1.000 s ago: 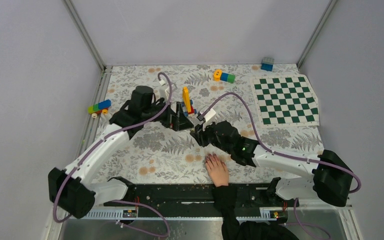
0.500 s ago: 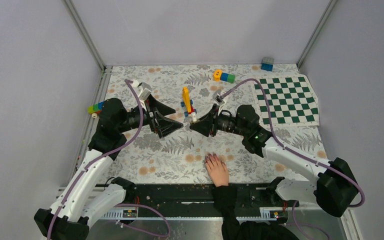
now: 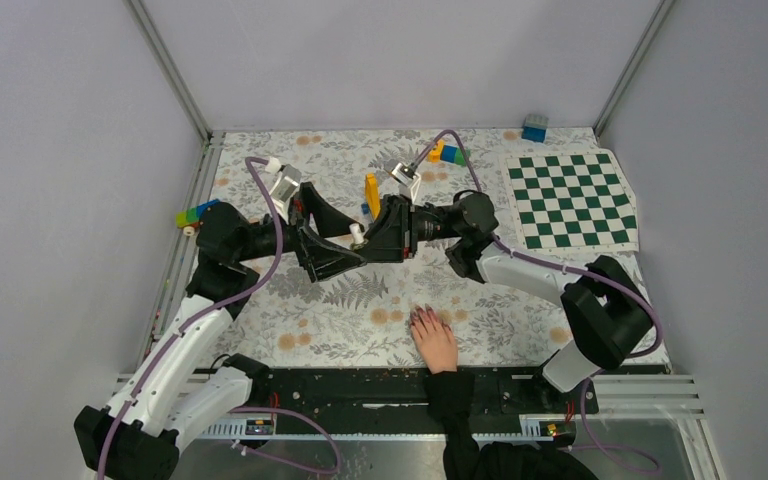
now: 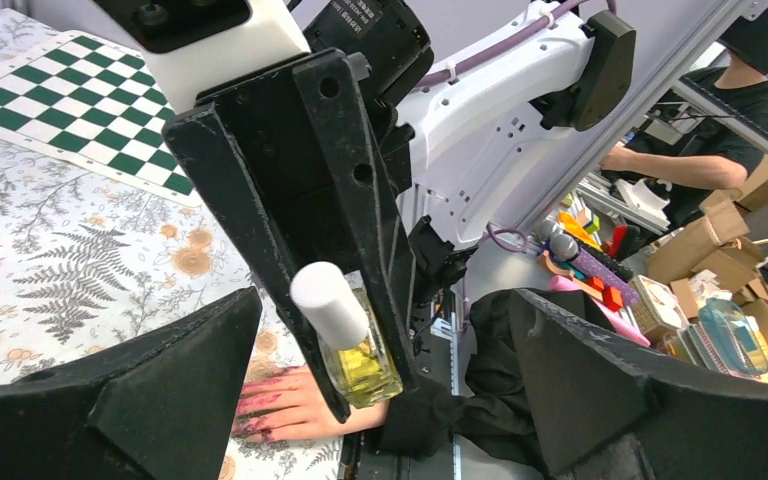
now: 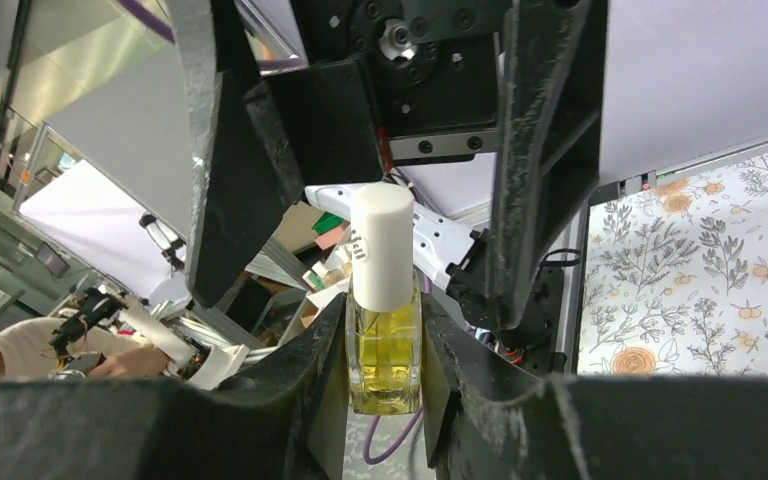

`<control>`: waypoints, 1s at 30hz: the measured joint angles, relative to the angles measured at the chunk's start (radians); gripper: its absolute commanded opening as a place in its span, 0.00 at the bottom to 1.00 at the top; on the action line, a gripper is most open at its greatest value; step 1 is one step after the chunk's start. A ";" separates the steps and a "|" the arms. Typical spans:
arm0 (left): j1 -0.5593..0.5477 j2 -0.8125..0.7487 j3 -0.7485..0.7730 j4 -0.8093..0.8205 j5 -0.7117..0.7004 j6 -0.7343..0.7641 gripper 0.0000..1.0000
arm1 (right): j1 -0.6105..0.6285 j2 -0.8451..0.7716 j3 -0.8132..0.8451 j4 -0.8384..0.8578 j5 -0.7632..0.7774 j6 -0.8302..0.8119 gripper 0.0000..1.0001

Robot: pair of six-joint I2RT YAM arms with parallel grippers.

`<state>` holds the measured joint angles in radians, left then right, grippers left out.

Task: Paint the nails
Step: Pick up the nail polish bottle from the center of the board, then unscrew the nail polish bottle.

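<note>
Nails (image 3: 422, 316): lying dark-tipped on the pale hand (image 3: 436, 342) at the table's (image 3: 290, 300) near edge, staying unmoved, well apart from both grippers.
Right gripper (image 5: 385, 325): having swung left from a second ago, clenching the glass body of the polish bottle (image 5: 385, 365), offering it cap-first.
Left gripper (image 4: 385, 305): gaping fully, jaws flanking the cap without touching it.
White cap (image 5: 382, 240): sitting on the bottle.
Meaning: likely heading into uncapping, painting not yet starting.
</note>
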<state>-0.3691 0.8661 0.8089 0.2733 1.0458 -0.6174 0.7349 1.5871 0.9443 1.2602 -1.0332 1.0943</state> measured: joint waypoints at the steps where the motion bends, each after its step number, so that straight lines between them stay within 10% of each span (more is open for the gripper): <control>1: 0.000 0.004 -0.006 0.023 0.006 -0.021 0.99 | 0.000 -0.007 -0.004 -0.003 -0.005 -0.002 0.00; 17: 0.000 0.042 -0.018 0.126 0.029 -0.129 0.98 | 0.000 -0.315 -0.052 -0.689 0.131 -0.559 0.00; 30: -0.005 0.081 -0.016 0.052 0.031 -0.106 0.84 | 0.027 -0.298 -0.052 -0.792 0.183 -0.634 0.00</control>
<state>-0.3737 0.9474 0.7925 0.3256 1.0763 -0.7235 0.7624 1.2896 0.8925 0.4683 -0.8505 0.4606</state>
